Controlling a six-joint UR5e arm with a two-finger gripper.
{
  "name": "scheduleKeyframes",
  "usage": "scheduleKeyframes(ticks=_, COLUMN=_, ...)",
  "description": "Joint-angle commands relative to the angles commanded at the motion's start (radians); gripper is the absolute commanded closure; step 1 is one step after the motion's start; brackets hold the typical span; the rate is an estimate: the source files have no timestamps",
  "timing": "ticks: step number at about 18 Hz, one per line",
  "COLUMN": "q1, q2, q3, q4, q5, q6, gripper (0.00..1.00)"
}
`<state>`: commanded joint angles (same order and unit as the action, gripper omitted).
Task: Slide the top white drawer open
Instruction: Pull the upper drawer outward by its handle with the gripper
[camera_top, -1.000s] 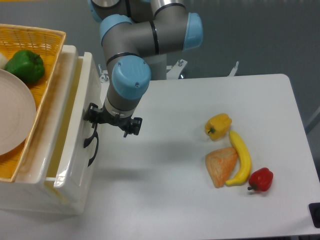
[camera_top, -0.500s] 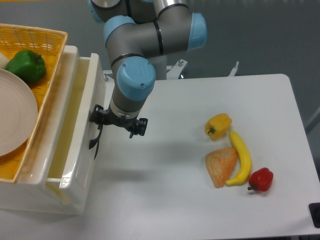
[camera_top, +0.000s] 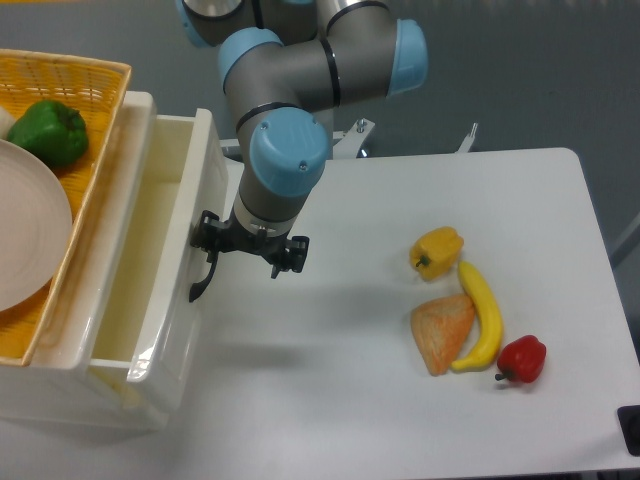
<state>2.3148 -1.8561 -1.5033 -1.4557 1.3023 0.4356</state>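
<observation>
The top white drawer (camera_top: 188, 215) stands pulled partly out of the cream cabinet at the left, its inside showing pale and bare. Its curved black handle (camera_top: 204, 272) hangs on the front panel. My gripper (camera_top: 212, 238) points down at the upper end of that handle, with both black fingers showing below the wrist, the left one at the handle. The lower drawer is hidden beneath.
A yellow wicker basket (camera_top: 100, 110) on the cabinet holds a green pepper (camera_top: 47, 131) and a plate (camera_top: 25, 240). On the white table (camera_top: 350, 400) lie a yellow pepper (camera_top: 437, 250), a banana (camera_top: 482, 314), a bread wedge (camera_top: 441, 331) and a red pepper (camera_top: 523, 359).
The drawer has slid out to the right by some way, and my gripper moved right with its handle.
</observation>
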Motion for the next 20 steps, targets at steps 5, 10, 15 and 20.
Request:
scheduleKeyframes(ticks=5, q1=0.031, q2=0.000, q3=0.000, q4=-0.006, q5=0.037, q6=0.041, gripper=0.00)
scheduleKeyframes(ticks=10, q1=0.055, q2=-0.003, q3=0.008, q4=-0.006, q5=0.037, q6=0.060, gripper=0.00)
scheduleKeyframes(ticks=15, q1=0.089, q2=-0.005, q3=0.012, q4=-0.006, q5=0.037, q6=0.078, gripper=0.00)
scheduleKeyframes(ticks=20, q1=0.112, q2=-0.011, q3=0.020, q4=-0.006, q5=0.037, q6=0.098, gripper=0.00)
